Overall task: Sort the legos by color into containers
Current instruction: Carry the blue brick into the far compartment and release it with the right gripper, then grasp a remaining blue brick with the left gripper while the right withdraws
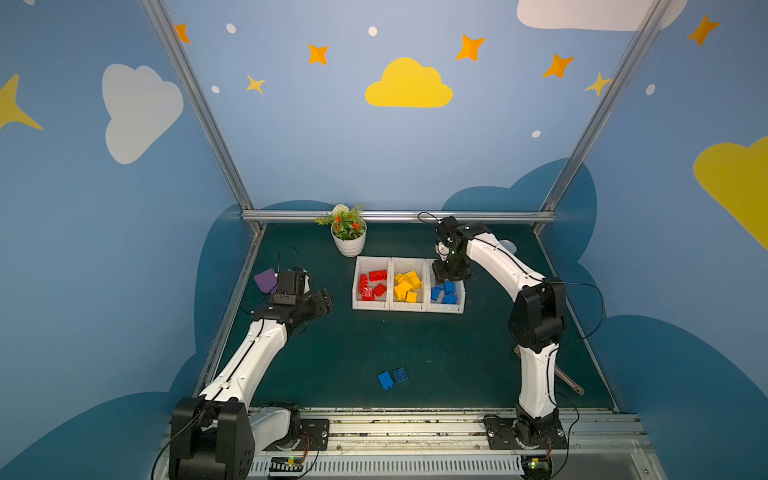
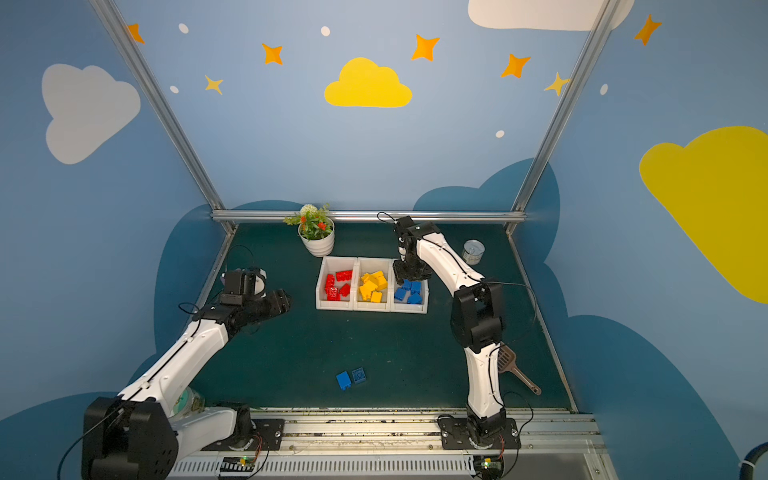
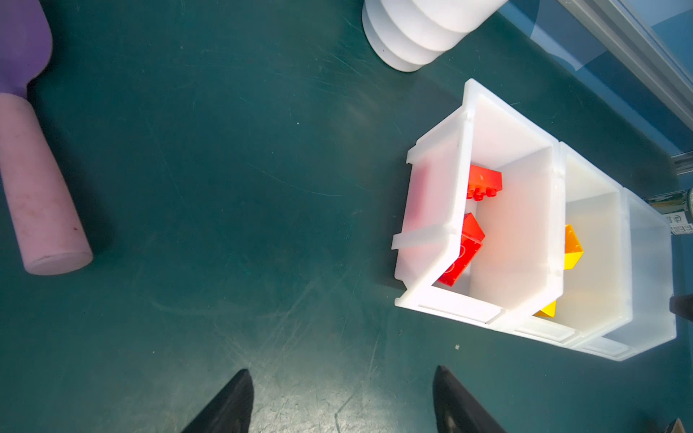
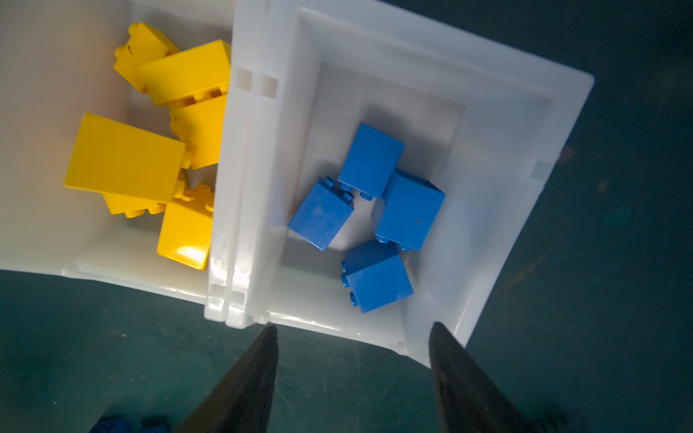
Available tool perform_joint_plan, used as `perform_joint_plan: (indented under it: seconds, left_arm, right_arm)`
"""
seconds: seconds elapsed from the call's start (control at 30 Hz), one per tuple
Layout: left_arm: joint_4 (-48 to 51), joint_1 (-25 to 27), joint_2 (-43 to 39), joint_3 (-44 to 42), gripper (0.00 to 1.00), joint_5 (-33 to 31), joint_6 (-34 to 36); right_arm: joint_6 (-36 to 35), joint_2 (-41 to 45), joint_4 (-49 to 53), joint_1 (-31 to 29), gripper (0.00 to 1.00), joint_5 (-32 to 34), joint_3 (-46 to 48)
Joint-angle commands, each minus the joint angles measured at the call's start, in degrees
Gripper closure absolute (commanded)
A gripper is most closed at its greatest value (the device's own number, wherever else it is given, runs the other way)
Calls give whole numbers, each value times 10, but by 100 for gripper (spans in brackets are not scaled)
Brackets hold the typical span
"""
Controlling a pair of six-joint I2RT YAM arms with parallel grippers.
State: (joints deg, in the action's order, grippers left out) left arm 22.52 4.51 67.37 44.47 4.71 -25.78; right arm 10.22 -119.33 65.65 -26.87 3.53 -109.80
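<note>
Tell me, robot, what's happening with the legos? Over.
Left gripper open, empty. Right gripper open over blue bin. Two blue legos loose on table. Nothing blocking.

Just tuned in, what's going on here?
The right hand hangs open and empty over the blue bin, which holds blue bricks. The left hand is open and empty over the mat, left of the red bin. That holds red bricks, the middle bin yellow bricks. Two loose blue bricks lie on the mat near the front, not yet sorted.
</note>
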Motion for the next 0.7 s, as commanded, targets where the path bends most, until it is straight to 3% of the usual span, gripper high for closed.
perform_joint_plan:
  seconds: [0.0, 0.43, 0.67]
  left_arm:
    - [-5, 1, -8, -4, 24, 10, 3]
    - [21, 61, -12, 1, 25, -6, 34]
    - [40, 132, 0, 19, 24, -26, 111]
  right_arm:
    - [4, 15, 0, 1, 35, -7, 6]
    - [17, 29, -12, 6, 35, -29, 29]
    - [37, 57, -36, 21, 35, -64, 52]
